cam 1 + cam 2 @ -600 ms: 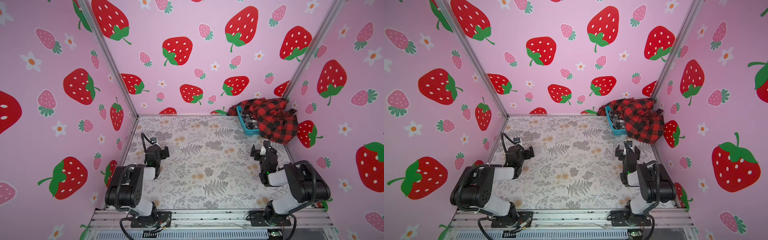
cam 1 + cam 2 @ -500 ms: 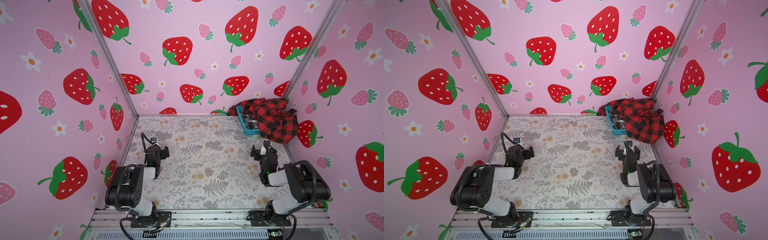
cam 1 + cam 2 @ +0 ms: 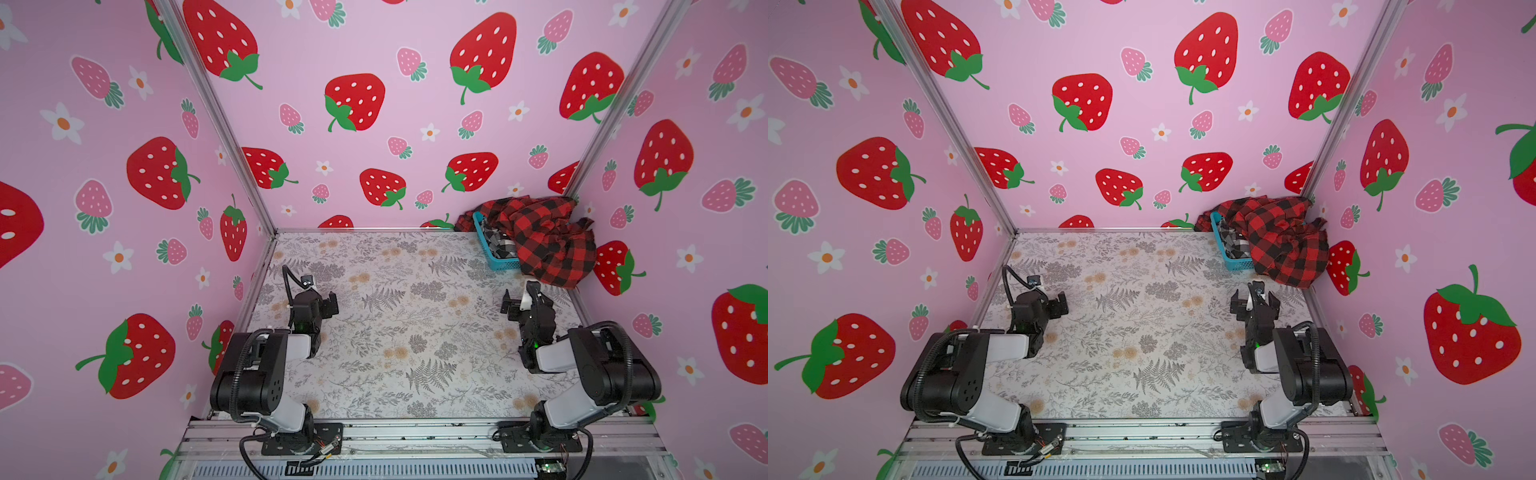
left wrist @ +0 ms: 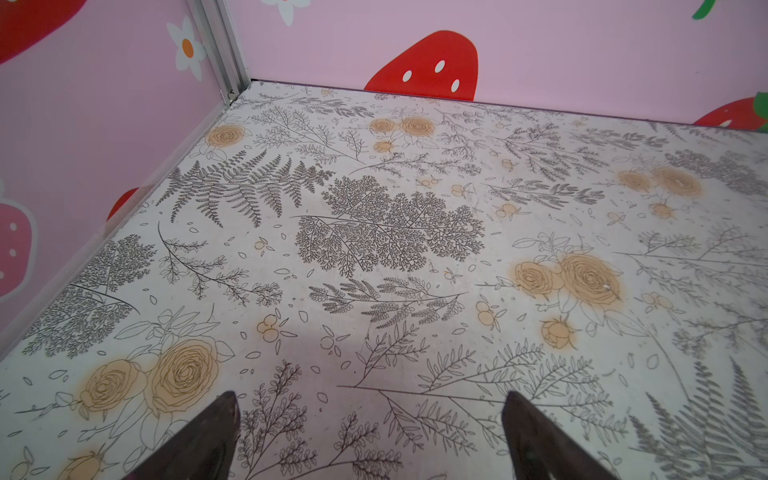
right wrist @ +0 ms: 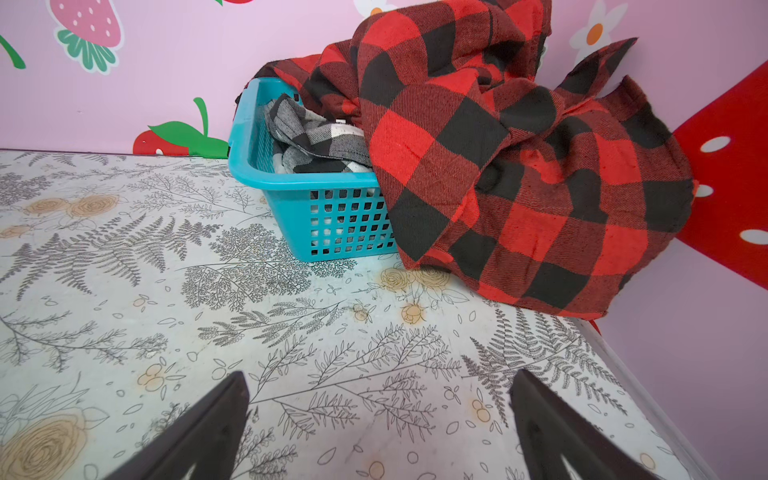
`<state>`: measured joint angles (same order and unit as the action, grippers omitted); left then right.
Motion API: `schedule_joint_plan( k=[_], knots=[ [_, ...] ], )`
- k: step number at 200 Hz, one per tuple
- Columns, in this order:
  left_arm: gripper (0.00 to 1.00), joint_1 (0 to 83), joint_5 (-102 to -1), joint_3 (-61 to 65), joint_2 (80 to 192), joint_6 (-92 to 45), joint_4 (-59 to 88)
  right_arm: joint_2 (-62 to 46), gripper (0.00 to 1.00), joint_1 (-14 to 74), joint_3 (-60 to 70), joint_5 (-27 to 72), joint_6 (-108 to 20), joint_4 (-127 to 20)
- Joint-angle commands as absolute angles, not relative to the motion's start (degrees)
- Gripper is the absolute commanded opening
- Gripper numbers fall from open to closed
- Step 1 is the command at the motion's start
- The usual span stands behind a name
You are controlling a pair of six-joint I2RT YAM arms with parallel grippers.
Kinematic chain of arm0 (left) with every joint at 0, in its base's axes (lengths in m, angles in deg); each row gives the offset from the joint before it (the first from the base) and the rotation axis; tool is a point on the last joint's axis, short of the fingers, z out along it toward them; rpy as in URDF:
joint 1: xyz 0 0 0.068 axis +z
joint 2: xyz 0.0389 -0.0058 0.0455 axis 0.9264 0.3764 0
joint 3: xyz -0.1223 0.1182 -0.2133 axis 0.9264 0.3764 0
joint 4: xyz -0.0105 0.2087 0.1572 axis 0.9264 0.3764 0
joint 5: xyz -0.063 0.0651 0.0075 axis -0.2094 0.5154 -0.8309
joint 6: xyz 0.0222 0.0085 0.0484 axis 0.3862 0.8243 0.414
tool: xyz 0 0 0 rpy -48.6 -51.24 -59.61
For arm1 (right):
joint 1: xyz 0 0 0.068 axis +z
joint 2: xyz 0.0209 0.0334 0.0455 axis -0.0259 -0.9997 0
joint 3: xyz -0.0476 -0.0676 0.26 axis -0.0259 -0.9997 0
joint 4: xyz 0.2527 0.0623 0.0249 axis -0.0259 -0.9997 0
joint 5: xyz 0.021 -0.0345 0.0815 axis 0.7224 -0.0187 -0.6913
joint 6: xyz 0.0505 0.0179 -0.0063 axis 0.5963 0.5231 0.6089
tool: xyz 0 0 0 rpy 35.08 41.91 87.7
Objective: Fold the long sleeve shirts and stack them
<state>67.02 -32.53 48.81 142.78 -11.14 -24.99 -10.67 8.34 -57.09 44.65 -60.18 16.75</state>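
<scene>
The red-and-black shirt (image 5: 519,166) lay crumpled in the far right corner, heaped over the right part of the turquoise basket (image 5: 291,208). It spilled down the basket's near side onto the tabletop (image 3: 415,332) and pressed against the right wall. Both top views showed it there (image 3: 548,245) (image 3: 1287,245), with a fold trailing over the basket's far rim toward the back wall. Inside the basket, toward its left side, a black-and-white shirt (image 5: 316,141) lay bunched, its right part covered by the red one. Grey and white cloth showed through the holes in the basket's near wall.

The right gripper (image 5: 380,374) sat on the near side of the red-and-black shirt's lowest hem, close to it but apart, and pointed toward the basket. Its jaws stood wide apart, with bare floral tabletop showing between them. The left gripper (image 4: 370,395) was on the left side of the tabletop, well apart from both shirts, and faced the far left corner. Its jaws were likewise spread wide over bare tabletop.

Both arms rose from a metal rail (image 3: 415,432) along the near edge. Pink walls (image 3: 374,50) printed with strawberries and white flowers closed in the left, far and right sides.
</scene>
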Motion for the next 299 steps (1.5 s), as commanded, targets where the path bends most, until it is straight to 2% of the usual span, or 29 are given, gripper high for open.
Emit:
schedule_joint_plan(
  k=[1, 138, 149, 164, 175, 185, 204, 217, 242, 261, 277, 299],
  knots=[
    [0.99, 67.2, -32.8, 48.1, 142.5, -10.2, -25.8, -10.2, 1.0, 8.2, -57.1, 44.3, -60.3, 18.4],
    [0.99, 67.3, -33.2, 48.0, 142.6, -10.2, -25.6, -10.1, 1.0, 8.3, -57.1, 44.3, -60.3, 18.3],
    [0.99, 67.5, -34.9, 48.1, 142.0, -9.9, -26.1, -8.7, 1.0, 9.1, -55.8, 48.2, -59.9, 16.4],
    [0.99, 66.7, -35.4, 41.0, 136.3, -8.3, -8.4, -0.3, 1.0, 10.3, -44.1, 54.9, -56.8, -10.3],
    [0.99, 66.4, -29.2, 33.5, 133.3, -11.3, 2.6, 4.2, 1.0, 10.3, -31.0, 56.1, -50.7, -32.4],
    [0.99, 66.4, -22.8, 27.4, 130.5, -19.4, 12.1, 5.9, 1.0, 10.4, -21.3, 54.6, -46.6, -45.2],
    [0.99, 65.0, -25.4, 18.2, 125.9, -33.0, 25.5, 8.0, 1.0, 9.4, -21.6, 56.5, -36.1, -44.6],
    [0.99, 60.8, -27.8, 14.9, 125.3, -37.3, 29.5, 6.4, 1.0, 5.0, -19.8, 47.5, -31.7, -45.5],
    [1.0, 47.9, -26.0, 8.7, 128.8, -34.6, 36.7, -7.3, 0.88, 4.6, 0.0, 47.1, -32.8, -61.9],
    [1.0, 40.4, -24.3, 5.9, 131.6, -31.8, 40.2, -17.8, 0.87, 4.4, 14.8, 50.1, -36.4, -72.6],
    [1.0, 37.7, -24.6, 5.5, 132.6, -32.2, 40.3, -25.6, 0.85, 4.2, 26.7, 51.2, -39.0, -80.5],
    [0.99, 37.1, -27.0, 5.2, 133.4, -34.3, 40.0, -32.9, 0.84, 4.1, 36.4, 50.5, -41.6, -84.6]
  ],
)
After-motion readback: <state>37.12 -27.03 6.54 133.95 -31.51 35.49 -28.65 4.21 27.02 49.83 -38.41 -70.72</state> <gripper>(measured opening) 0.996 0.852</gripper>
